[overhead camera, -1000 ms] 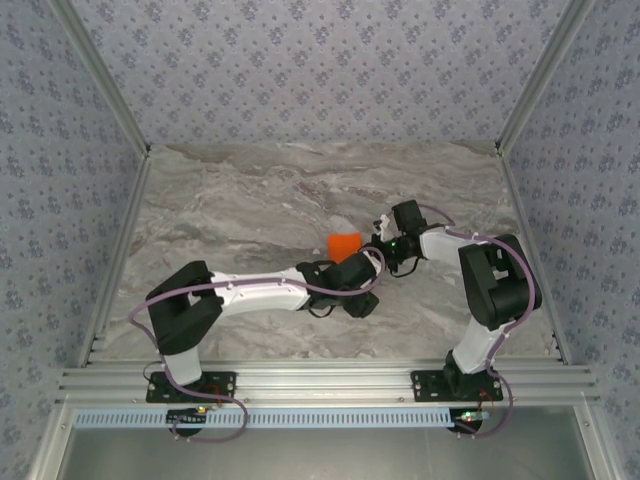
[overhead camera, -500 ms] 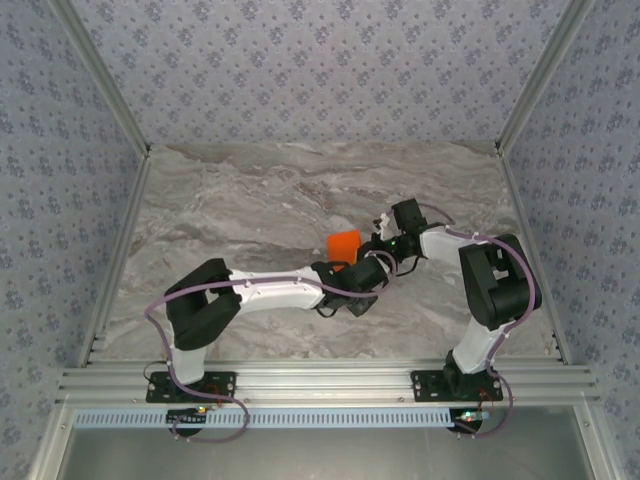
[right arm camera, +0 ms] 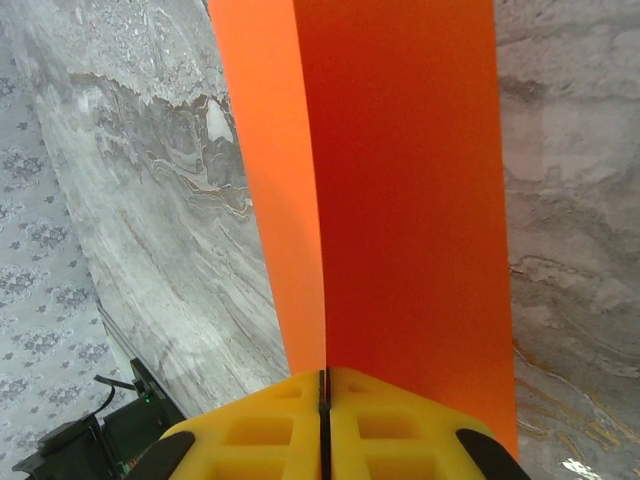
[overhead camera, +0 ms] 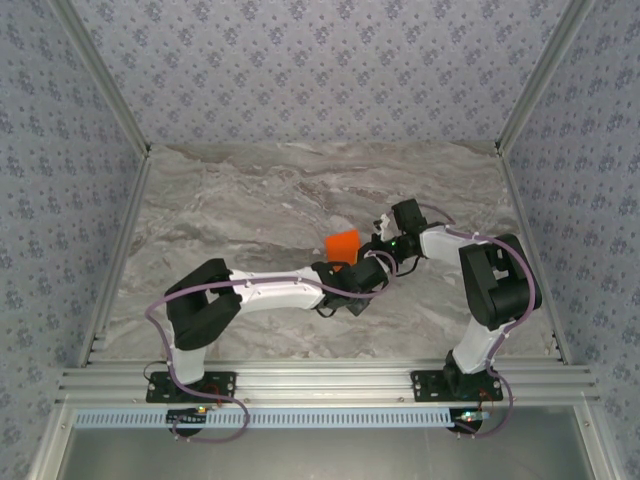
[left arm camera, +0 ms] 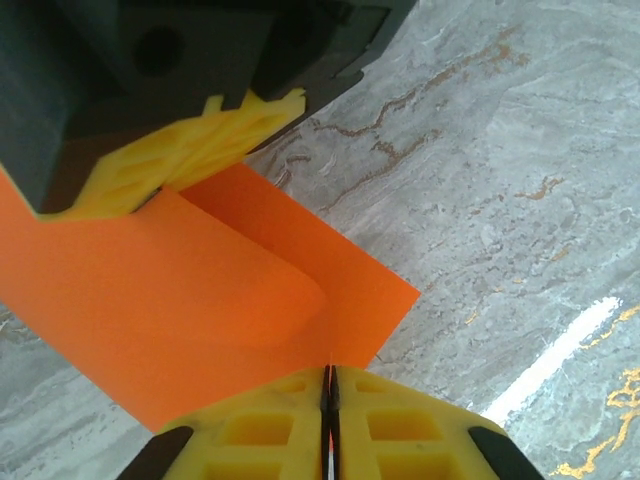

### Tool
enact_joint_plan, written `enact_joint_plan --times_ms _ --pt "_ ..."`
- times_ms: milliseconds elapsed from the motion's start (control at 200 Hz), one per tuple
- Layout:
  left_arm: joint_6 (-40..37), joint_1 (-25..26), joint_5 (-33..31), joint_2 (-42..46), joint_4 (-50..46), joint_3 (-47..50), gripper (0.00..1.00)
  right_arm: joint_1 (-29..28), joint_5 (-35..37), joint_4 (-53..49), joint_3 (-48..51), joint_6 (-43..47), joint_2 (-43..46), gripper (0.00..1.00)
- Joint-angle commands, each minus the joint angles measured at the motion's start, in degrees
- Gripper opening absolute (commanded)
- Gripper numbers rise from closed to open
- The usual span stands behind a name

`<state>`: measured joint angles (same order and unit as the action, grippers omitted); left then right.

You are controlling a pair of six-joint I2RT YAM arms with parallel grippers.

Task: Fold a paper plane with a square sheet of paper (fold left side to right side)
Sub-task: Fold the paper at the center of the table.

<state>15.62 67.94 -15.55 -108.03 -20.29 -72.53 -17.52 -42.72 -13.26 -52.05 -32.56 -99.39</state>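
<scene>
Pinching the paper, newly closed left gripper.

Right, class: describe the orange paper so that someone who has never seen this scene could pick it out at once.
Start at the grey marbled table and look near its middle, where the two arm tips meet. There the paper is pinched by the left gripper and the right gripper. It is the one bright orange thing, thin, plain and folded over itself.
</scene>
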Motion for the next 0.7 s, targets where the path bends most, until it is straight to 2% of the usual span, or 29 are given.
enact_joint_plan --times_ms 0,150,360,550,615,695 --pt "0.4 0.4 -0.2 3.3 1.6 0.9 0.07 -0.3 0.7 -2.8 -1.6 1.1 -0.4 0.08" --pt "0.6 0.0 1.4 3.9 2.2 1.1 0.00 -0.3 0.5 -2.8 -2.0 1.2 -0.5 0.09" --pt "2.1 -2.2 6.5 5.4 3.3 2.4 0.00 0.6 1.0 -2.0 -2.8 1.5 2.0 0.15" --pt "4.3 -5.4 14.3 7.7 7.2 5.8 0.00 2.7 1.9 0.5 -1.5 1.3 8.1 0.39" --pt "5.4 -6.8 17.7 8.4 9.3 7.2 0.00 3.8 1.8 0.9 -0.4 1.4 10.1 0.44" --pt "6.6 -8.7 21.9 9.4 11.9 9.0 0.00 5.0 1.8 0.2 1.2 2.2 12.2 0.47"
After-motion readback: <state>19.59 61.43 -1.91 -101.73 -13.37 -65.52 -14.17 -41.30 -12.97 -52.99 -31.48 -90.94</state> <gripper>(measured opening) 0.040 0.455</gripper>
